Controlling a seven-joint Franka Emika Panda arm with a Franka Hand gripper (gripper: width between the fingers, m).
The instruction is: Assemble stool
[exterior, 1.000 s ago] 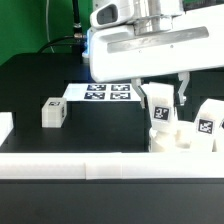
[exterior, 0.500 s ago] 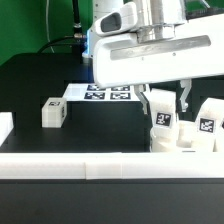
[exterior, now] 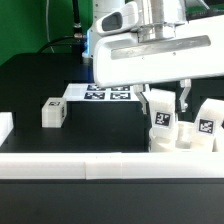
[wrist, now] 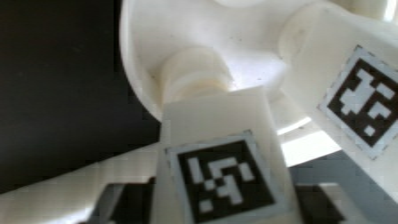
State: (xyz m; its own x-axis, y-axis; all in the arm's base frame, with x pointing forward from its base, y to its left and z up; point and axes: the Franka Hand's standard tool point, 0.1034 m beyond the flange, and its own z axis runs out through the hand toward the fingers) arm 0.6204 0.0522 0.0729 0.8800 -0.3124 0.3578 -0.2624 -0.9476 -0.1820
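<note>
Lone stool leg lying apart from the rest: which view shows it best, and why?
The exterior view: the lone leg lies wholly visible toward that view's left. The wrist view misses it, showing only other tagged legs close up.

The exterior view sits low and close in front of the counter. It looks level across a white rail in the foreground toward a green backdrop, and its top edge cuts off the arm coming in from above. The wrist view looks down along the pincer from very near, so a tagged leg and the seat fill the picture, partly blurred. Both views share that upright leg and the seat it stands on; only the exterior view takes in the marker board.
</note>
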